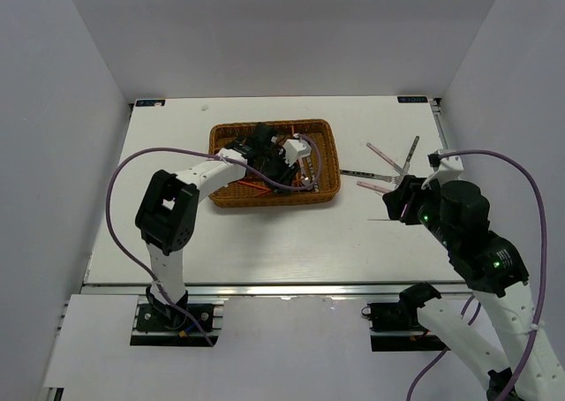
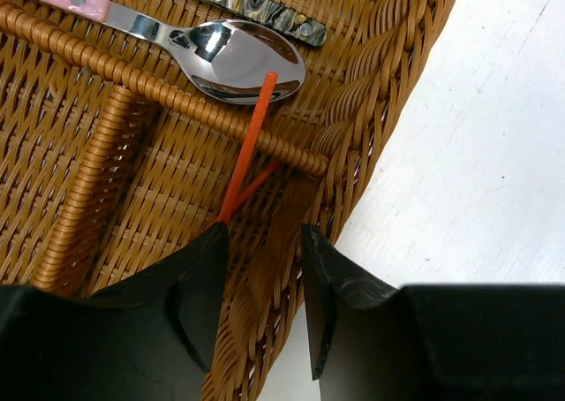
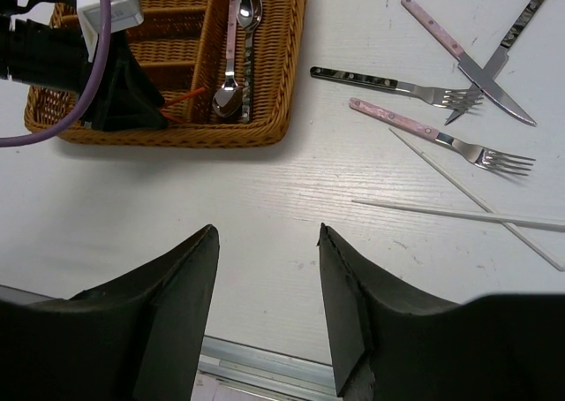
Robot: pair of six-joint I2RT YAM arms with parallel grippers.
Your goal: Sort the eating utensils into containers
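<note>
The brown wicker tray point(image 1: 231, 195) stands mid-table. My left gripper point(image 1: 298, 182) is open and empty low over the tray's near rim point(image 2: 353, 83), also seen in its wrist view point(image 2: 263, 229). One of two red chopsticks point(image 2: 250, 149) reaches over a divider, its tip over a shiny spoon point(image 2: 238, 61). The crosswise slot holds two spoons point(image 3: 231, 74). My right gripper point(image 3: 265, 229) is open and empty above bare table point(image 1: 397, 202). Right of the tray lie a dark-handled fork point(image 3: 388, 83), a pink fork point(image 3: 441, 136), a pink knife point(image 3: 446, 43), a dark-handled knife point(image 3: 521, 21) and two white chopsticks point(image 3: 459, 214).
The left arm and its purple cable point(image 1: 124, 176) arc over the table's left part. The loose utensils point(image 1: 388, 167) lie between the tray and the table's right edge. White walls close in on three sides.
</note>
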